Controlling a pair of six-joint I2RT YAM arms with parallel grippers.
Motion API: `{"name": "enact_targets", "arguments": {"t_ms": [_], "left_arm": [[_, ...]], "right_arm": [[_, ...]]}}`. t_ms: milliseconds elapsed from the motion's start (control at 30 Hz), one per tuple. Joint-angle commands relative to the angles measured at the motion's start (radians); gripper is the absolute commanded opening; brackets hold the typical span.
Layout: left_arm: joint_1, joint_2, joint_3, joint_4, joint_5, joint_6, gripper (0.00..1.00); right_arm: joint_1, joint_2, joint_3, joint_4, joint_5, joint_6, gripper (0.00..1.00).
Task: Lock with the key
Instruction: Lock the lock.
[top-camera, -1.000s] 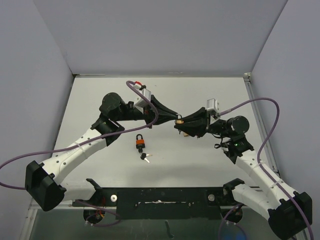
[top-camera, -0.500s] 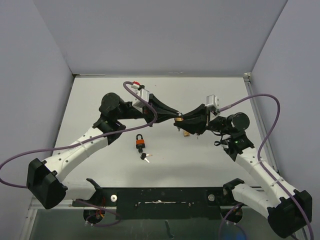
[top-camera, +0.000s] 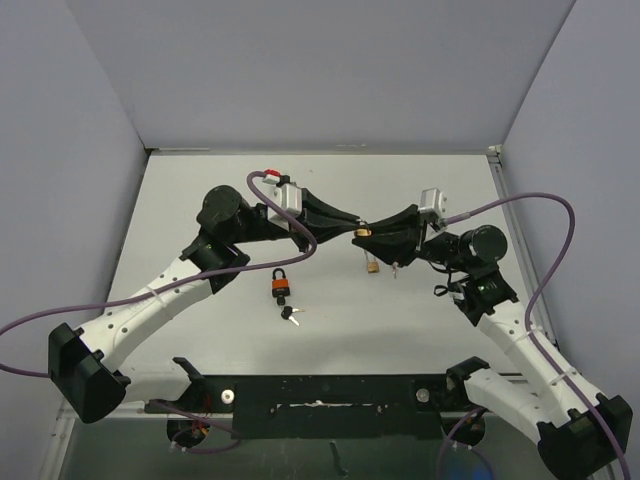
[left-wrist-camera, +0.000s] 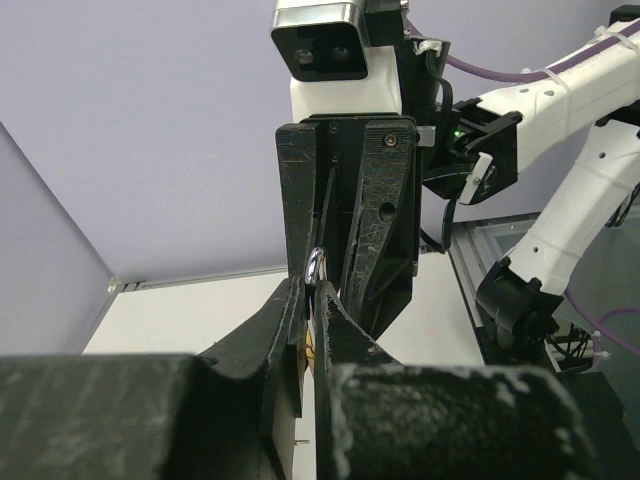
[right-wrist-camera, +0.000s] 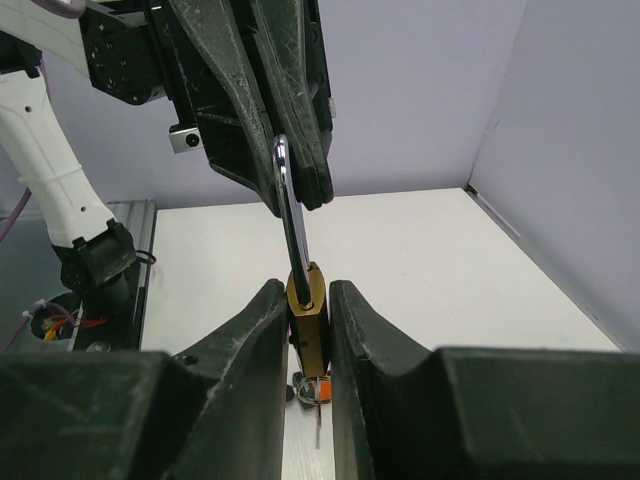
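Observation:
A brass padlock (right-wrist-camera: 307, 315) with a silver shackle (right-wrist-camera: 288, 205) is held in the air between both arms. My right gripper (right-wrist-camera: 306, 292) is shut on the brass body. My left gripper (left-wrist-camera: 318, 290) is shut on the top of the shackle (left-wrist-camera: 316, 268). In the top view the two grippers meet tip to tip at the padlock (top-camera: 360, 233), left gripper (top-camera: 350, 228) and right gripper (top-camera: 368, 238). A key ring with a small key (right-wrist-camera: 318, 420) hangs under the brass body; a second brass padlock and a key on the table show in the top view (top-camera: 394, 268) below the right gripper.
An orange-and-black padlock (top-camera: 281, 287) lies on the white table (top-camera: 200, 200) below the left arm, with its own keys (top-camera: 290, 314) just in front of it. Grey walls stand at the back and on both sides. A black rail (top-camera: 320, 390) runs along the near edge.
Both grippers, still joined at the brass padlock, have shifted a little up and away from the near edge. The orange padlock and its keys have not moved.

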Motion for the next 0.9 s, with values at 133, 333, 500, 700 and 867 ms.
{"name": "enact_targets", "arguments": {"t_ms": [133, 333, 500, 700, 867], "left_arm": [[-0.042, 0.052, -0.083, -0.302, 0.11, -0.006, 0.0], [-0.06, 0.077, -0.089, -0.298, 0.121, -0.02, 0.0], [-0.07, 0.102, -0.102, -0.299, 0.12, -0.026, 0.0], [-0.073, 0.107, -0.129, -0.327, 0.081, -0.014, 0.0], [-0.073, 0.144, -0.15, -0.324, 0.082, -0.022, 0.0]], "right_arm": [[-0.013, -0.092, 0.119, 0.32, 0.311, -0.009, 0.0], [-0.012, -0.081, 0.12, 0.384, 0.33, -0.003, 0.0], [-0.013, -0.062, 0.145, 0.404, 0.321, 0.014, 0.0], [-0.012, -0.076, 0.149, 0.402, 0.346, -0.007, 0.0], [-0.012, -0.069, 0.18, 0.407, 0.361, -0.016, 0.0]]}}
